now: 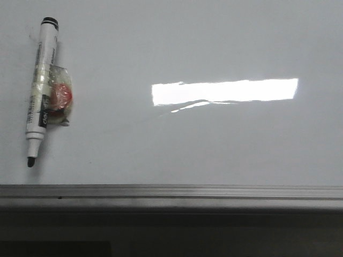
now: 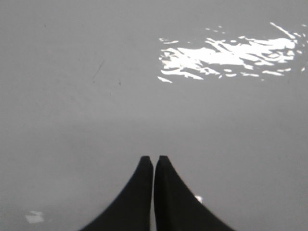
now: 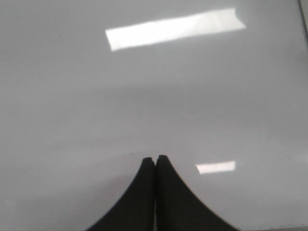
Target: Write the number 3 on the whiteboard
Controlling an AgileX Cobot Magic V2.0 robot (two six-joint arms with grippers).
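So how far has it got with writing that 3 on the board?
Nothing is written yet: the whiteboard shows no digit. The uncapped marker lies on it, untouched. The left gripper and right gripper are shut and empty. Picking up the marker and writing remain.

Left gripper (image 2: 153,159): two matte black fingers (image 2: 134,202), smooth, each flaring wide at the base and tapering to a narrow rounded tip at 12 o'clock. Right gripper (image 3: 154,158): same black curved pair (image 3: 175,202), plain surface. No screws, cables or markings visible on either.
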